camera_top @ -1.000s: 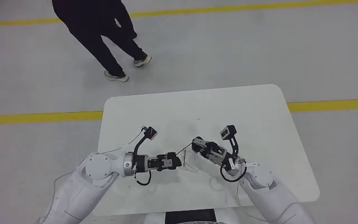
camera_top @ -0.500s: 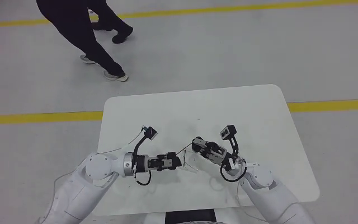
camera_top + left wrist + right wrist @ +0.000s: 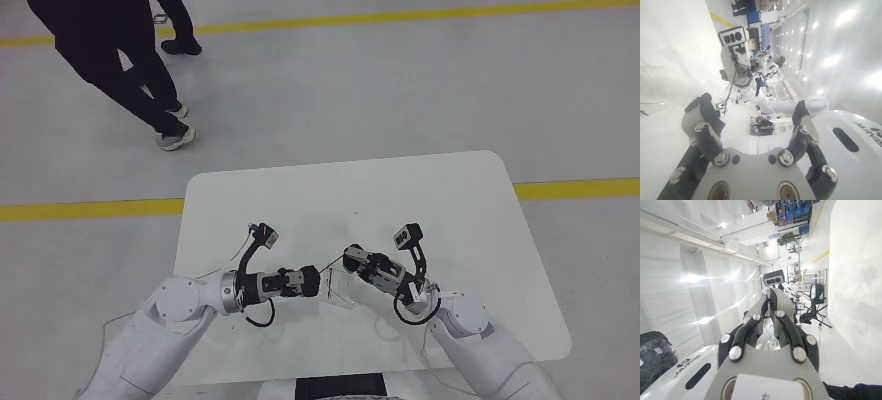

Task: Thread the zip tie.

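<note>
jaws spread wide on your left gripper [image 3: 753, 102]; your right gripper [image 3: 351, 260] clamps the thin dark zip tie [image 3: 328, 266] above the white bench [image 3: 470, 200].

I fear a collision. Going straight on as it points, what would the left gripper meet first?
Probably the black-fingered right gripper, facing the open left gripper closely; depth is unclear.

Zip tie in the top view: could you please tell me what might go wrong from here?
The left end effector is open and empty, so the zip tie seems held only by the shut right end effector; its free end could sag and miss.
The two end effectors sit close together above the table, so a closing move might bump them.
</note>
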